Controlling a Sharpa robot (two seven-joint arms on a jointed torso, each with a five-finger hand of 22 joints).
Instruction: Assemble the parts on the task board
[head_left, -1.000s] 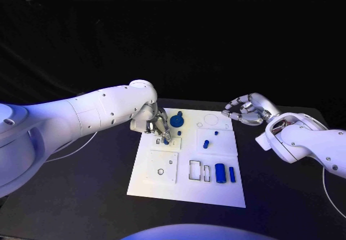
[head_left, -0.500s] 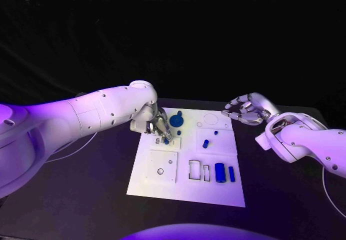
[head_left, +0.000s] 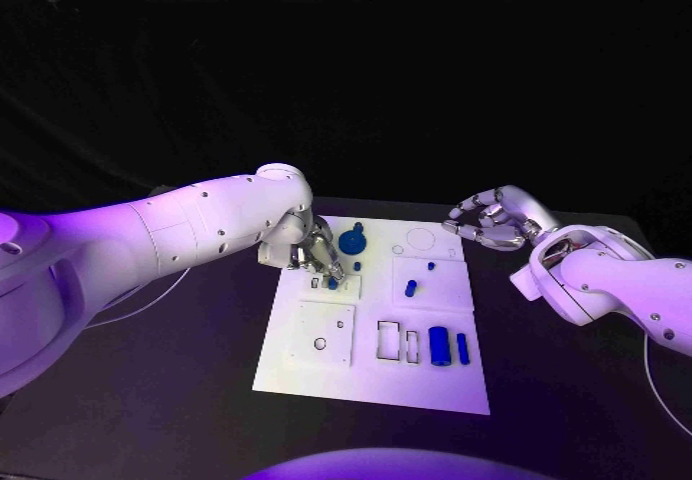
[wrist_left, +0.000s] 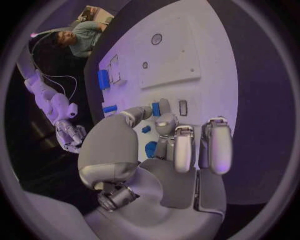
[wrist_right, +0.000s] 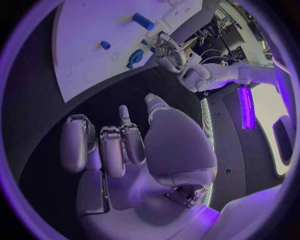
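The left hand (head_left: 315, 250) reaches down over the white board (head_left: 325, 365) near its ten o'clock corner, and its fingertips (wrist_left: 164, 106) are pinched on a small blue peg (head_left: 332, 283), which stands at a little raised plate on the board; the left wrist view shows the peg (wrist_left: 155, 109) caught between thumb and a finger, beside a small rectangular slot (wrist_left: 182, 107). Just at one o'clock from that hand lies a blue round knob piece (head_left: 353, 241), flat on the board. Toward the middle of the board sit two more small blue pegs, one short (head_left: 411, 288) and one tiny (head_left: 431, 267), near each other but apart. At the board's five o'clock area a thick blue cylinder (head_left: 438, 345) lies beside a thinner blue bar (head_left: 463, 347), both just right of two empty rectangular cut-outs (head_left: 391, 340). At the board's two o'clock corner, off its edge and above the black table (head_left: 173, 400), the right hand (head_left: 493, 222) hovers with its fingers curled inward and nothing in them; the right wrist view shows the same curled fingers (wrist_right: 112, 145) well apart from the board.
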